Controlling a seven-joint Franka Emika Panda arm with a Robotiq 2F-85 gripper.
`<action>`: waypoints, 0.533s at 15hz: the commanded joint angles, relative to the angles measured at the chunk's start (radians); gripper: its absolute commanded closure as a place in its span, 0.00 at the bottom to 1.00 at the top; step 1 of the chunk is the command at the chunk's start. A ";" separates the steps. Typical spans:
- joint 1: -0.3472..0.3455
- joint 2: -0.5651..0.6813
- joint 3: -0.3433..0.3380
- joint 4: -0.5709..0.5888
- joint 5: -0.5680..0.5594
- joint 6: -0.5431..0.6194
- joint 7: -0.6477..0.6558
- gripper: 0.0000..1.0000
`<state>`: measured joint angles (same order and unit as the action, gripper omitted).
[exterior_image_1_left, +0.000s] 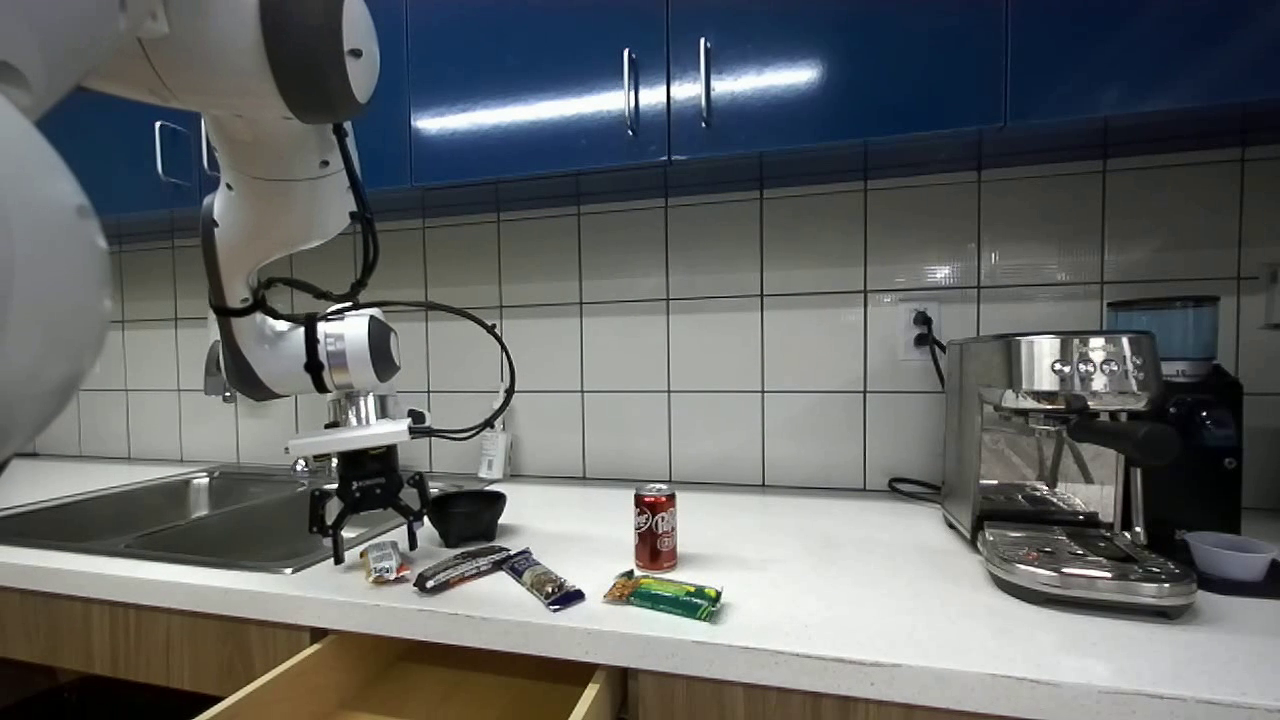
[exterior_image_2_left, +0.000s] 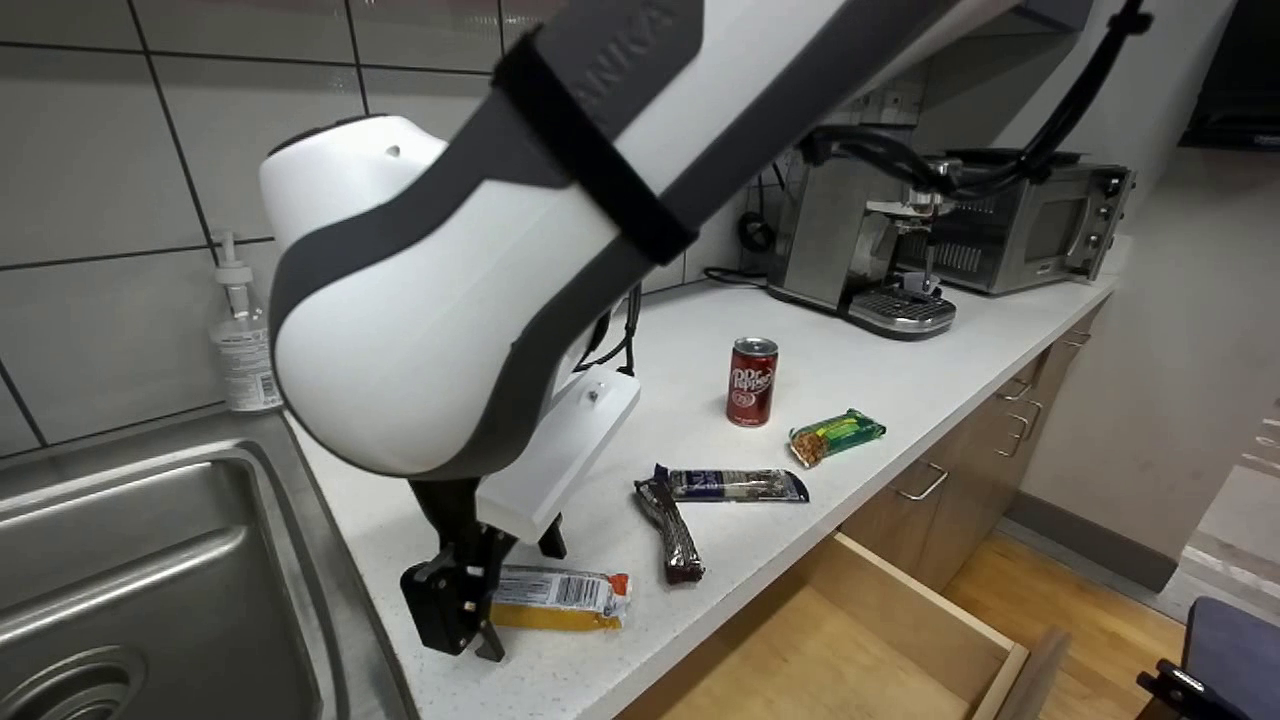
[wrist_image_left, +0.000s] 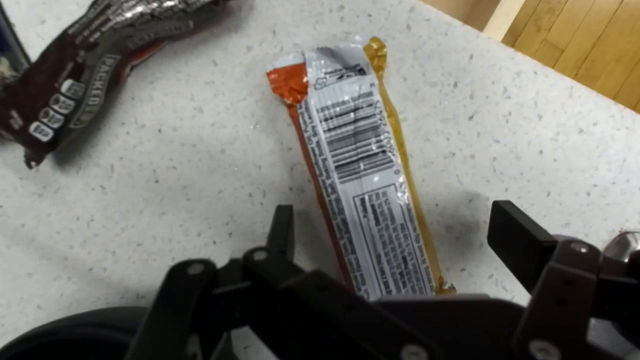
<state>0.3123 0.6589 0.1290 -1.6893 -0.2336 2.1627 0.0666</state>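
My gripper (exterior_image_1_left: 375, 548) is open and empty, just above the counter. In the wrist view its fingers (wrist_image_left: 394, 216) stand apart on either side of a wrapped bar (wrist_image_left: 360, 165) with white, orange and yellow sides, not touching it. This bar also shows in both exterior views (exterior_image_1_left: 384, 562) (exterior_image_2_left: 560, 597); its near end is hidden by the gripper in the wrist view. A brown-wrapped bar (wrist_image_left: 90, 70) lies beside it. A blue-wrapped bar (exterior_image_2_left: 738, 485) touches or nearly touches the brown one. A green-wrapped bar (exterior_image_2_left: 838, 435) lies farther off, near a red can (exterior_image_1_left: 656, 528) standing upright.
A black bowl (exterior_image_1_left: 466, 517) stands just behind the gripper. A steel sink (exterior_image_2_left: 330, 600) borders the counter. An open wooden drawer (exterior_image_2_left: 900, 600) juts out below the front edge. A coffee machine (exterior_image_1_left: 1060, 470), a microwave (exterior_image_2_left: 1050, 225) and a soap bottle (exterior_image_2_left: 245, 350) stand on the counter.
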 joint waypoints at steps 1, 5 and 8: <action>-0.001 0.028 -0.008 0.050 0.003 -0.018 -0.016 0.00; -0.007 0.033 -0.013 0.062 0.007 -0.013 -0.020 0.00; -0.011 0.034 -0.015 0.065 0.008 -0.013 -0.025 0.01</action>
<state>0.3089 0.6828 0.1143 -1.6530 -0.2327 2.1630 0.0654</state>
